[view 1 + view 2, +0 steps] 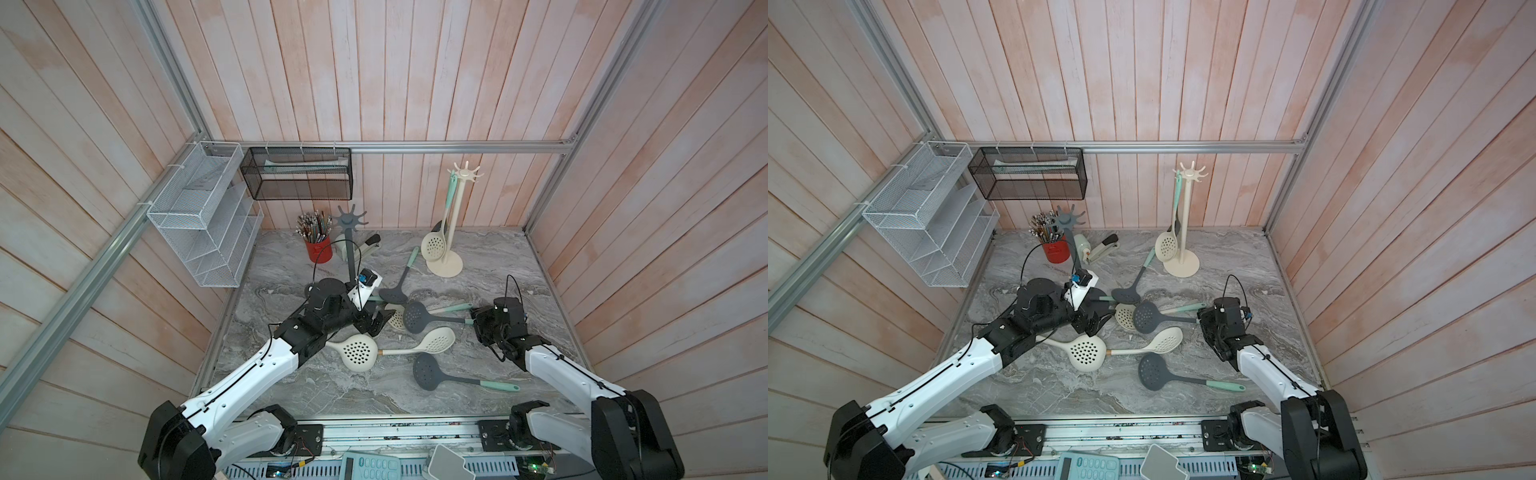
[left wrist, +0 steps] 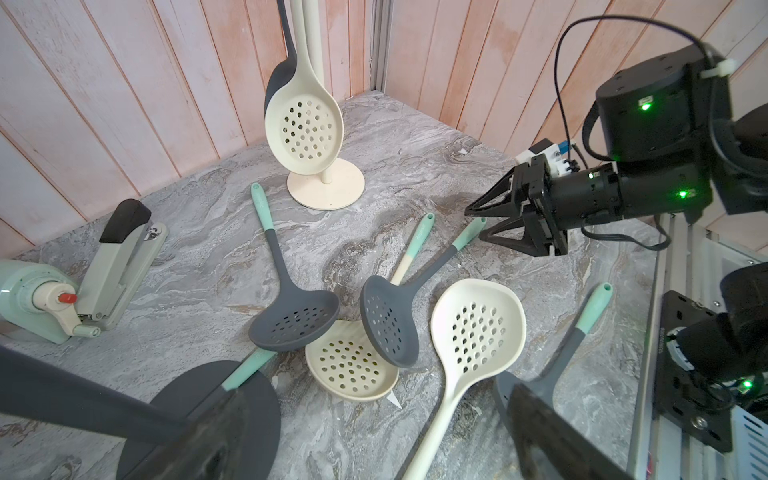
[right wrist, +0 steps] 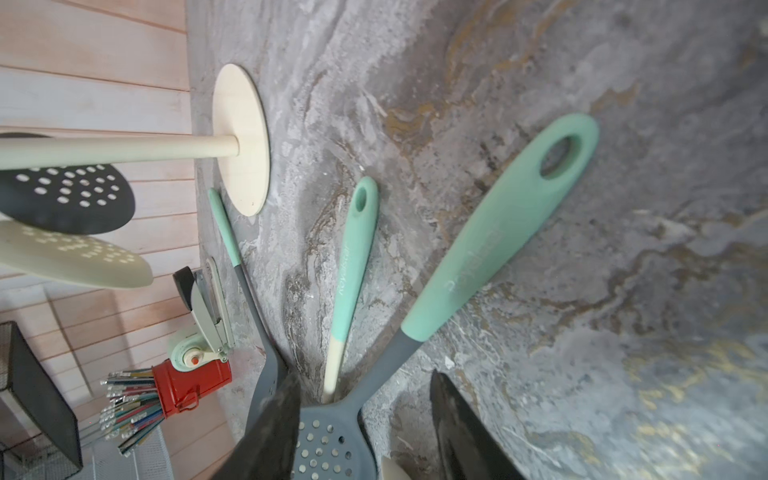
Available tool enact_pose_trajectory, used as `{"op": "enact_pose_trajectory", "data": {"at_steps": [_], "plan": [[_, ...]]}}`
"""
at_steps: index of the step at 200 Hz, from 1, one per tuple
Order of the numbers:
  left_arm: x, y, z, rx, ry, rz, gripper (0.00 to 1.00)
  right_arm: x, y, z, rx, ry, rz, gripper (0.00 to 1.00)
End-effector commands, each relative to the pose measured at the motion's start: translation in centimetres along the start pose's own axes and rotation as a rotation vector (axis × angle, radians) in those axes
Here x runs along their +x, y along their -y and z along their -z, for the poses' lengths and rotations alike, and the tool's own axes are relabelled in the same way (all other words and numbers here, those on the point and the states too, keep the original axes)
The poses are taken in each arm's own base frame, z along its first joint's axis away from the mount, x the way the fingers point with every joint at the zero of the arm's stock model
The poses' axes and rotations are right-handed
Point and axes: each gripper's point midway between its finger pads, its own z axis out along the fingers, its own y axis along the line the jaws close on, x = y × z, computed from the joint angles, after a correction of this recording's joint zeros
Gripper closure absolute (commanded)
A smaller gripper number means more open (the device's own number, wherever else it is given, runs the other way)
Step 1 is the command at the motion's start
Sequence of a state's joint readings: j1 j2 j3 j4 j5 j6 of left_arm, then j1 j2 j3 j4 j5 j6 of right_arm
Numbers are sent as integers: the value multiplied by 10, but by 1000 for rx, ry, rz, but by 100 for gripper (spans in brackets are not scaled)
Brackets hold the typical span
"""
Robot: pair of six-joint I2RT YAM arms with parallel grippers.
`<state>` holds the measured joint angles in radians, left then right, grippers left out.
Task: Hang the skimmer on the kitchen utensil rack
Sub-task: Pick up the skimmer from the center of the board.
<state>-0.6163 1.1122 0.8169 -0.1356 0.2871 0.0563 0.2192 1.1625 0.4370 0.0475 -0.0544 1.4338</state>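
Grey-veined marble worktop [image 1: 332, 386] carried a scatter of perforated skimmers around its centre. Among them lay the dark grey silicone skimmer with a mint-green handle [image 2: 388, 320]. Its bowl was tilted on edge, overlapping a cream skimmer bowl [image 2: 349, 368], and its handle ran out toward 3 o'clock.

The right arm reached in from 5 o'clock, its forearm slanted toward the centre and its wrist bent low. The right end effector [image 2: 473, 224] pointed toward 9 o'clock at the handle's mint tip. Its jaws stood partly apart, closing, with the tip just at their opening; whether they touched it could not be told.

The left arm stretched from 7 o'clock toward the centre. The left end effector [image 1: 379, 323] was held well above the worktop and faced 3 o'clock, jaws spread wide and grasping nothing. It was just beside the dark grey utensil rack [image 1: 351, 220], which stood just off centre toward 10 o'clock.

The cream utensil rack [image 1: 453, 269] stood toward 1 o'clock, with a cream hanging skimmer [image 1: 432, 247] and a dark one behind it.
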Motion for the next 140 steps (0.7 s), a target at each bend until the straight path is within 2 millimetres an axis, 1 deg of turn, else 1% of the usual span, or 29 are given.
{"op": "enact_pose_trajectory", "data": {"at_steps": [1,19,44,78,100,119,140], "plan": [[-9,3,3,12,17,-2,2,7,13,-7,47,-55,-101,49],[-8,3,3,10,18,-2,2,14,19,-15,61,-98,-138,49],[-9,4,4,12,20,-6,2,17,15,-26,42,-123,-158,50],[-9,4,5,14,24,-11,2,13,9,-36,28,-107,-193,52],[-9,4,5,12,25,-14,2,10,9,-42,24,-88,-230,57],[-9,5,5,15,26,-16,2,9,9,-47,28,-85,-261,59],[-9,5,5,13,25,-20,2,8,9,-53,21,-82,-283,63]]}}
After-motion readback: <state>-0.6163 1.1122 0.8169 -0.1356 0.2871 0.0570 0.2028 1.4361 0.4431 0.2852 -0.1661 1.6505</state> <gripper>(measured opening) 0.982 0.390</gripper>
